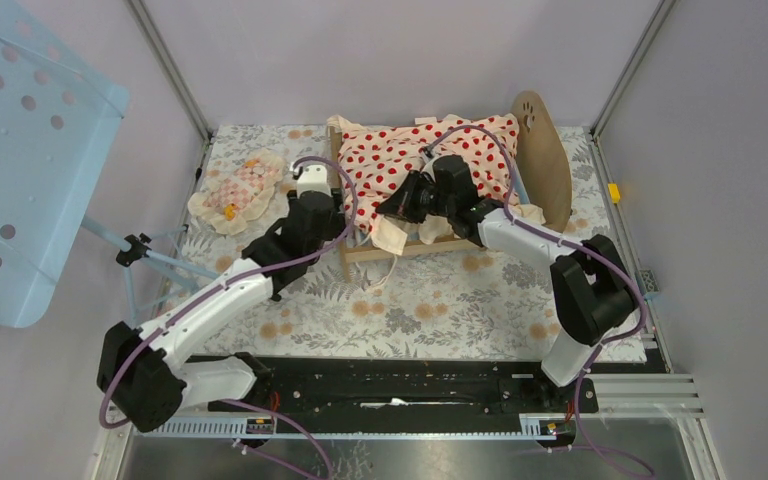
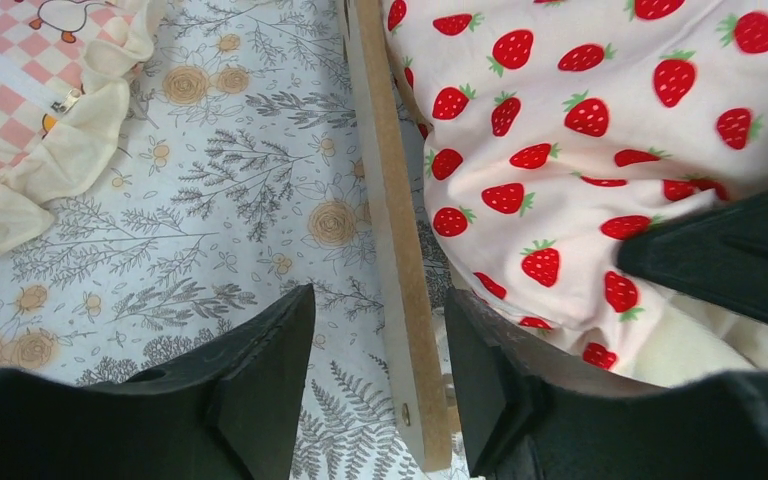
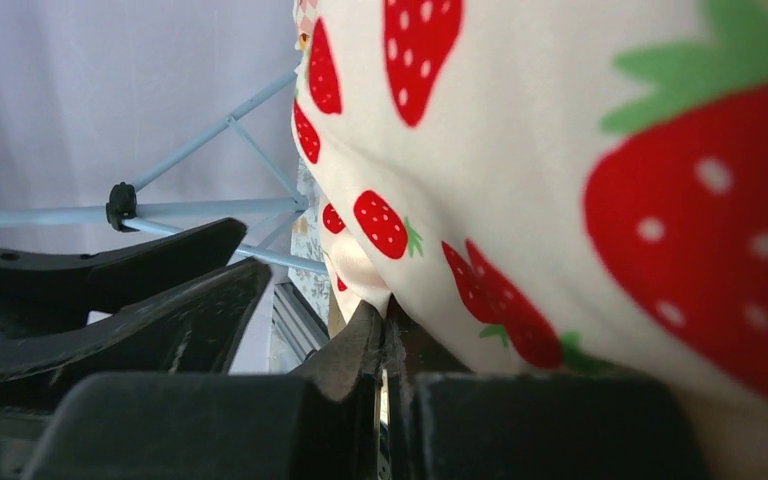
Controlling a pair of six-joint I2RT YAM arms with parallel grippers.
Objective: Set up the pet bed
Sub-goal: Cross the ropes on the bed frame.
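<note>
At the bed, our left end effector stands open; our right end effector, pinching the blanket, could drag it off.

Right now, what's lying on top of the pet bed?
A strawberry blanket drapes over the pet bed, pinched by the shut right tool. Of the frame, the headboard and footboard show; whatever lies under the blanket is covered.

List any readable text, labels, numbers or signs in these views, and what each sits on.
None: no word, brand, number or label is readable in any view.
Pictures only: a paw-print cutout in the headboard, strawberries on the blanket, duck figures on the checked pillow.
Small yellow block at the right rail: too small to show any marking.
</note>
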